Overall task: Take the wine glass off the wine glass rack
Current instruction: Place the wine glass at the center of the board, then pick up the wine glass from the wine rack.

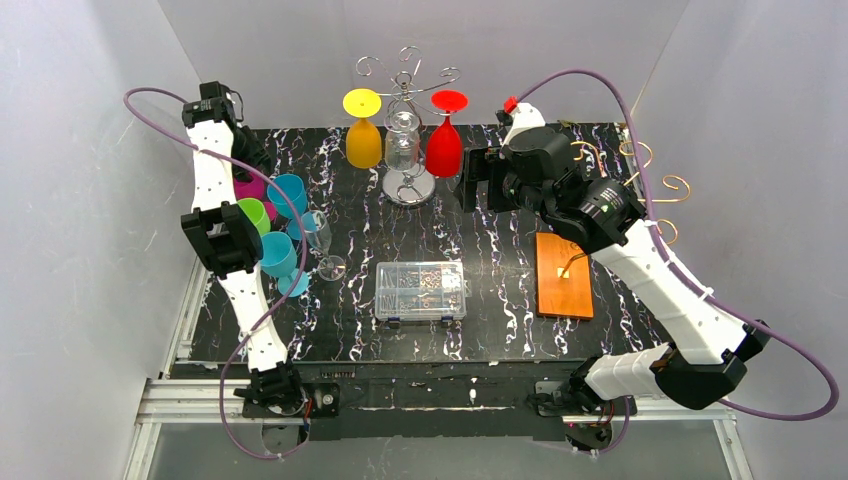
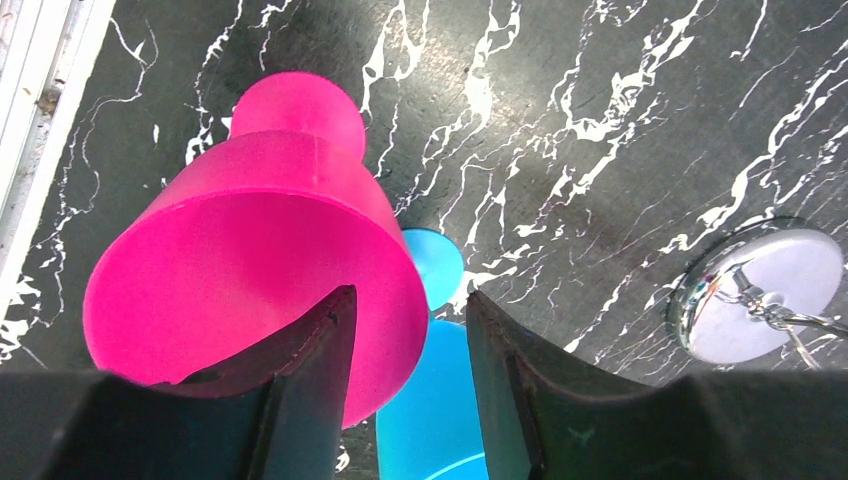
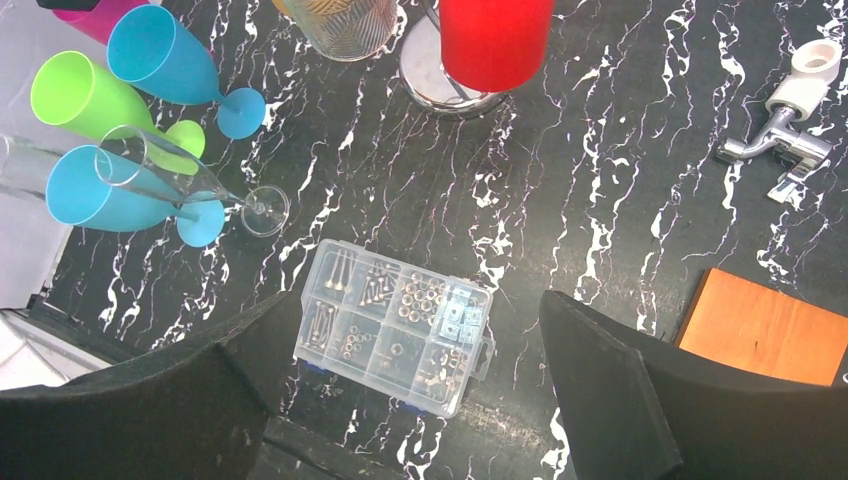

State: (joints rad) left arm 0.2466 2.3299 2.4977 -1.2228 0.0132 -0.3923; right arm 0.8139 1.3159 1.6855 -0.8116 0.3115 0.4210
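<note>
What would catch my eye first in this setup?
The wire wine glass rack stands at the back centre, with a yellow glass, a clear glass and a red glass hanging upside down. At the left edge huddle a pink glass, a green glass and blue glasses. The open right gripper hovers near the red glass.

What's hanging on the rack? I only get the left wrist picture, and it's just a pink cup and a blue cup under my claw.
Observer: Three glasses hang upside down on the rack: a yellow glass, a clear glass and a red glass.
Operator: Where's the other claw?
Observer: The right claw is wide open, holding nothing, just right of the red glass.
Operator: Any more cups near mine?
Observer: Yes, a green glass and a clear flute are close by them.
</note>
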